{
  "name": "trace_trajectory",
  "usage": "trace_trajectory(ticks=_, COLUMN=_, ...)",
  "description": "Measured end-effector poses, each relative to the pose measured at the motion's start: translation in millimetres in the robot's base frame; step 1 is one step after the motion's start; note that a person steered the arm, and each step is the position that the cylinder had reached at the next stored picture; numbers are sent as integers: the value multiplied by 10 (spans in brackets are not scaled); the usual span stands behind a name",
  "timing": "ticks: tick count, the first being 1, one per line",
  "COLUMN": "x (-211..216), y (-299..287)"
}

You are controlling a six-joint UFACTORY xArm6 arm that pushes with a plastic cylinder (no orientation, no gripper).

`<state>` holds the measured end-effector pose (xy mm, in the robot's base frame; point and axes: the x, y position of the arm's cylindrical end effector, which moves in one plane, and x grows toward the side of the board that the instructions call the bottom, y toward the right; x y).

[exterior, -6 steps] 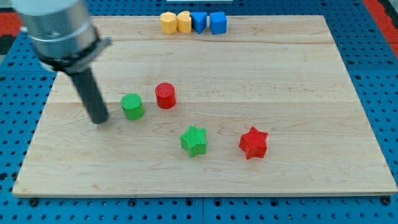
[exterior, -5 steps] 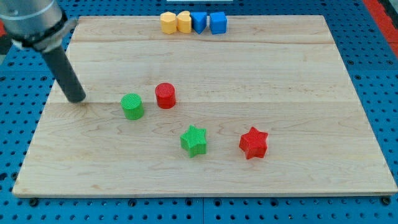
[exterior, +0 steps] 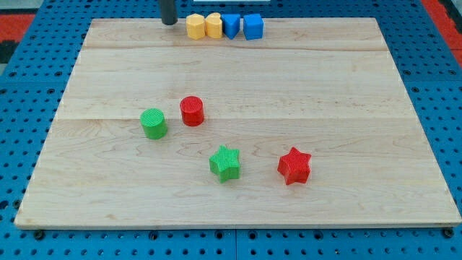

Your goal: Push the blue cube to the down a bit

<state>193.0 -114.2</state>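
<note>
The blue cube [exterior: 253, 27] sits at the top edge of the wooden board [exterior: 404, 180], at the right end of a tight row. To its left in that row are another blue block [exterior: 231, 24], a yellow block [exterior: 214, 25] and a second yellow block [exterior: 195, 26]. My tip [exterior: 169, 22] is at the view's top, just left of the row's leftmost yellow block and well left of the blue cube. Most of the rod is cut off by the view's top edge.
A red cylinder [exterior: 192, 111] and a green cylinder [exterior: 154, 123] stand left of the board's middle. A green star [exterior: 225, 162] and a red star [exterior: 294, 166] lie lower down. Blue pegboard surrounds the board.
My tip has moved from the board's left side, near the green cylinder, up and right to the top edge beside the yellow blocks. No block has moved.
</note>
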Motion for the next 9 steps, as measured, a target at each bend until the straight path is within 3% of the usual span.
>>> trace_trajectory(ticks=2, x=-6, y=867)
trace_trajectory(ticks=4, x=90, y=1294)
trace_trajectory(ticks=5, x=534, y=1286)
trace_trajectory(ticks=7, x=-9, y=1076)
trace_trajectory(ticks=8, x=-6, y=1167)
trace_trajectory(ticks=9, x=49, y=1744)
